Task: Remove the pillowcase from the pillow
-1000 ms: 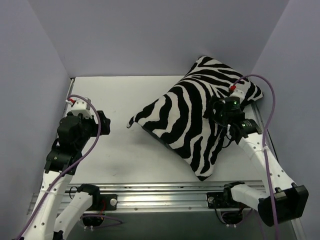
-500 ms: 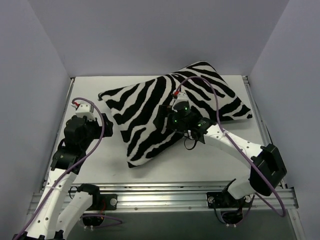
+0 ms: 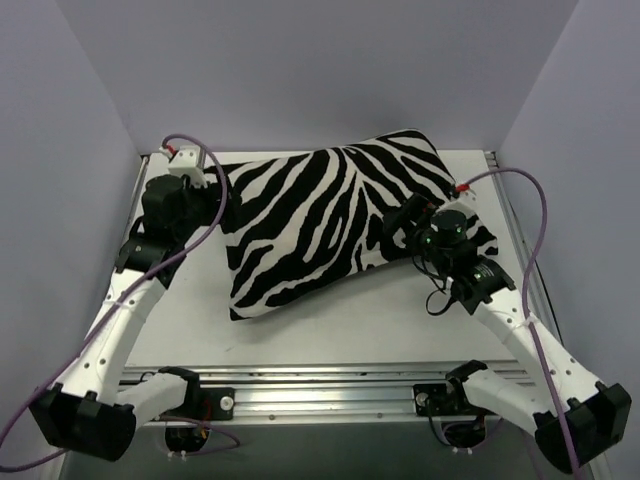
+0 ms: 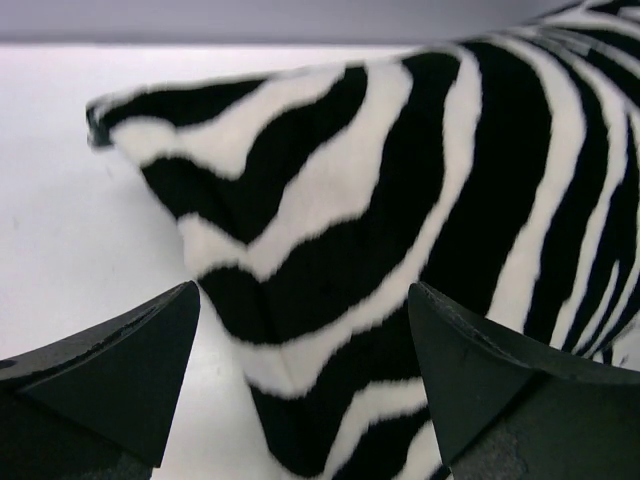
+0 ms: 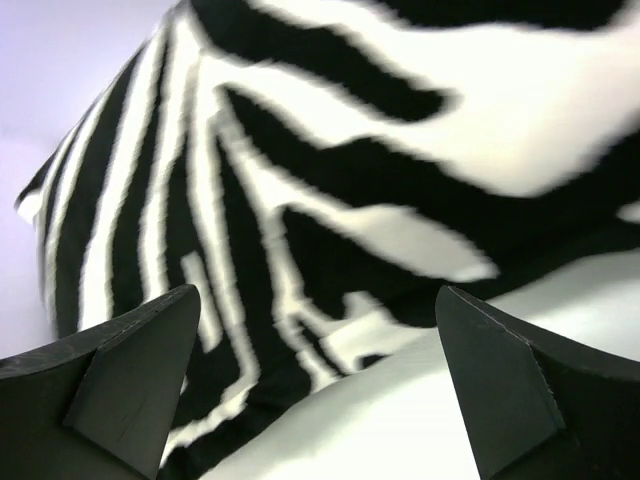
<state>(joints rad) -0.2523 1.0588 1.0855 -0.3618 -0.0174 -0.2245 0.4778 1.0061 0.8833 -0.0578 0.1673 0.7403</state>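
The left gripper (image 3: 216, 203) stands wide open at the far left corner of the pillowcase (image 3: 320, 220), clamped on nothing. In its wrist view the left gripper (image 4: 300, 295) shows both dark fingers (image 4: 110, 380) spread far apart low in the picture. A striped fold of the pillowcase (image 4: 400, 200) reaches down into the gap between them. Whether the cloth touches either finger cannot be told.

The right gripper (image 3: 400, 222) is also spread fully and grips nothing. It points at the right-hand end of the pillowcase, near its front edge. Its wrist view shows the right gripper (image 5: 318, 300) with the zebra cloth (image 5: 300, 150) filling most of the picture just beyond its tips. Contact cannot be judged there either.

The pillowcase lies zebra side up on the white tabletop (image 3: 330, 320), set at a slant. One end is toward the far right corner and the other comes forward on the left. It looks fuller in the middle, but flat and limp toward its left corners. The pillow is inside it and wholly hidden, with no white pillow fabric showing at any edge. The opening of the pillowcase cannot be made out in any view. Both arms reach in from the near edge, one to each end of the pillowcase.
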